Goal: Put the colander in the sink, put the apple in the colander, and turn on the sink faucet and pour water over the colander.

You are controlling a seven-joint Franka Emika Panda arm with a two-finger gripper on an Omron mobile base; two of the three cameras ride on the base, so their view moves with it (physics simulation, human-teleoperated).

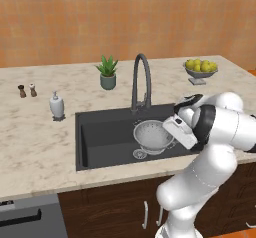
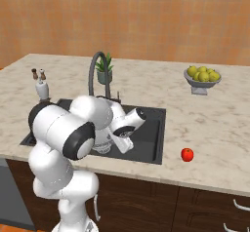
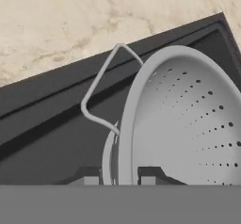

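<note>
My gripper (image 3: 117,180) is down inside the sink (image 1: 100,137), and through the hand view its two dark fingertips (image 3: 90,180) stand either side of the rim of the colander (image 3: 183,124), one outside the wall and one inside the bowl; they look clamped on that rim, though the grey band cuts off the tips and I cannot be fully sure of contact. The thin wire side handle (image 3: 101,89) of the colander loops out just beyond my fingers, over the dark sink wall. In the left base view the colander (image 1: 151,136) sits in the right part of the basin, tilted a little toward my wrist, with the round silver drain (image 1: 139,154) just beside its lower left edge. In the right base view my forearm hides most of it. The apple (image 2: 187,154) lies on the marble counter (image 2: 205,128) to the right of the sink, near the front edge and well apart from the basin. Behind the basin the dark gooseneck sink faucet (image 1: 141,82) arches over the colander. Farther back on the counter are a white soap dispenser (image 1: 56,105) left of the sink, a small potted plant (image 1: 107,73) beside the faucet, a salt and pepper pair (image 1: 27,90) at far left, and a footed bowl of yellow fruit (image 1: 200,69) at the far right.
</note>
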